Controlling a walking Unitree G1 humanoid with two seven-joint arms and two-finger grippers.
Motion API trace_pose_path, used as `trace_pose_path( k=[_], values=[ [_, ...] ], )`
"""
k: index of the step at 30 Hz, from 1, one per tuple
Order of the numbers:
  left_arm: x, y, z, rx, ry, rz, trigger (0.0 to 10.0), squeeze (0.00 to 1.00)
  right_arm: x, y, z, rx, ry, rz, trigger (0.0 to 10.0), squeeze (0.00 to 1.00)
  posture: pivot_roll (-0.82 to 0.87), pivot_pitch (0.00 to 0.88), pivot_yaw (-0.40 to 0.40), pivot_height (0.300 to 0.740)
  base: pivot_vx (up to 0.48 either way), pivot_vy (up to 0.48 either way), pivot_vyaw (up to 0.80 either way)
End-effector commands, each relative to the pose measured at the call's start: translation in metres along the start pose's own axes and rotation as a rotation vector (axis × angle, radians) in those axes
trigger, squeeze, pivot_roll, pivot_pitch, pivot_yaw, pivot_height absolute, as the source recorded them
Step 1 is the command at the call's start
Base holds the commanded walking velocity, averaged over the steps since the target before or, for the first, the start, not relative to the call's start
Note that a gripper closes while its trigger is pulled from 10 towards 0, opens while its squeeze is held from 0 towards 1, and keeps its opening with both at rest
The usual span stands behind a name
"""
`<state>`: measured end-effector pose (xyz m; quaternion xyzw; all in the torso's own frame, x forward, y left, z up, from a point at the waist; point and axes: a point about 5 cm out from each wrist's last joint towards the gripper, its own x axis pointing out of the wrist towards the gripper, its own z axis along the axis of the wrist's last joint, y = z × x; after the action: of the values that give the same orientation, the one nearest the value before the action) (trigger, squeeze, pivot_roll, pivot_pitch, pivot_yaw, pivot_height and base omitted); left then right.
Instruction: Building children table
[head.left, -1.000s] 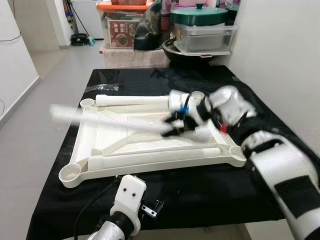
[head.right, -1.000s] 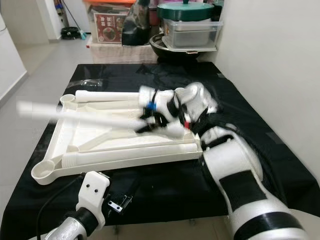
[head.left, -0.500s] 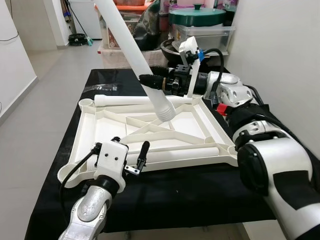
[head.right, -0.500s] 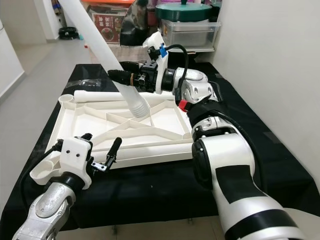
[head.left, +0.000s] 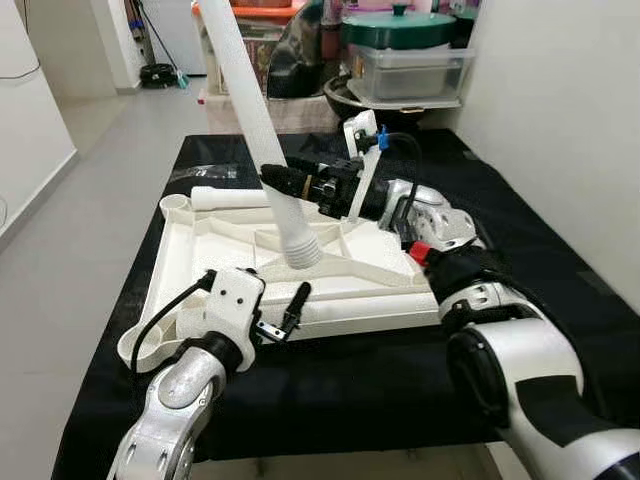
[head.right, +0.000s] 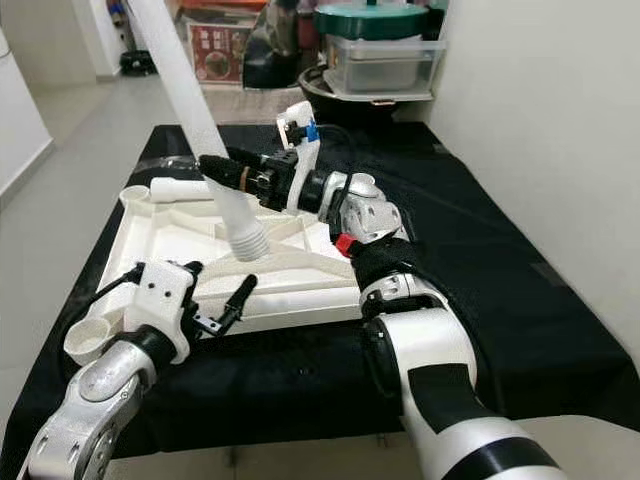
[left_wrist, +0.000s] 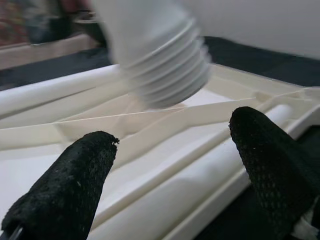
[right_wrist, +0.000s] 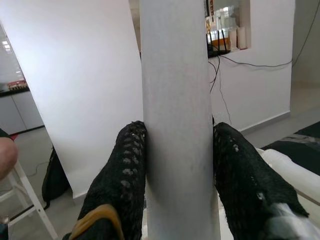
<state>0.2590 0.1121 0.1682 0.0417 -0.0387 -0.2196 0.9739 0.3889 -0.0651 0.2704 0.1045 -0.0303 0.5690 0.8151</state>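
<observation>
Above the tabletop, the right gripper pinches a leg; the left gripper, fingers spread, seems to hover below.

Right gripper clamping long white plastic threaded-end table leg.
Tilted above upturned white plastic tabletop; left gripper alongside, fingers apart.

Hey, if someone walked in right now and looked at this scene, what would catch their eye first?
The long white plastic table leg, held steeply tilted by the right gripper, threaded end down over the upturned white plastic tabletop on the black-covered table. Next, the left gripper, fingers open, hovers at the tabletop's near edge, where another white leg lies.
</observation>
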Motion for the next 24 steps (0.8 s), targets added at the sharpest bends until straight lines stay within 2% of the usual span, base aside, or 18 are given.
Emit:
trace_pose_path(
  k=[1, 4, 7, 9, 13, 19, 24],
  values=[
    [0.002, -0.003, -0.005, -0.022, 0.025, -0.032, 10.0, 0.0, 0.002, 0.002, 0.001, 0.02, -0.021, -0.004, 0.0, 0.0, 0.08, 0.0, -0.038, 0.74, 0.0, 0.0, 0.0],
    [0.004, -0.003, -0.005, -0.008, 0.02, -0.029, 10.0, 0.0, 0.003, 0.004, 0.0, 0.027, -0.026, -0.005, 0.0, 0.0, 0.08, 0.0, -0.038, 0.74, 0.0, 0.0, 0.0],
    [0.005, 0.005, -0.002, 0.028, -0.005, 0.026, 10.0, 0.0, 0.004, 0.007, 0.001, 0.038, -0.039, -0.003, 0.0, 0.0, 0.08, 0.0, -0.04, 0.74, 0.0, 0.0, 0.0],
    [0.007, 0.017, 0.004, 0.077, -0.038, 0.107, 10.0, 0.0, 0.003, 0.008, 0.001, 0.052, -0.052, -0.004, 0.0, 0.0, 0.08, 0.0, -0.04, 0.74, 0.0, 0.0, 0.0],
    [0.008, 0.031, 0.011, 0.062, -0.068, 0.166, 10.0, 0.0, 0.0, 0.007, 0.0, 0.075, -0.074, -0.035, 0.0, 0.0, 0.08, 0.0, -0.043, 0.74, 0.0, 0.0, 0.0],
    [0.01, 0.034, 0.014, 0.055, -0.081, 0.161, 10.0, 0.0, -0.002, 0.01, 0.001, 0.086, -0.098, -0.038, 0.0, 0.0, 0.08, 0.0, -0.039, 0.74, 0.0, 0.0, 0.0],
    [0.014, 0.027, 0.012, 0.025, -0.083, 0.12, 10.0, 0.0, -0.001, 0.014, 0.002, 0.103, -0.124, -0.05, 0.0, 0.0, 0.08, 0.0, -0.033, 0.74, 0.0, 0.0, 0.0]
  ],
)
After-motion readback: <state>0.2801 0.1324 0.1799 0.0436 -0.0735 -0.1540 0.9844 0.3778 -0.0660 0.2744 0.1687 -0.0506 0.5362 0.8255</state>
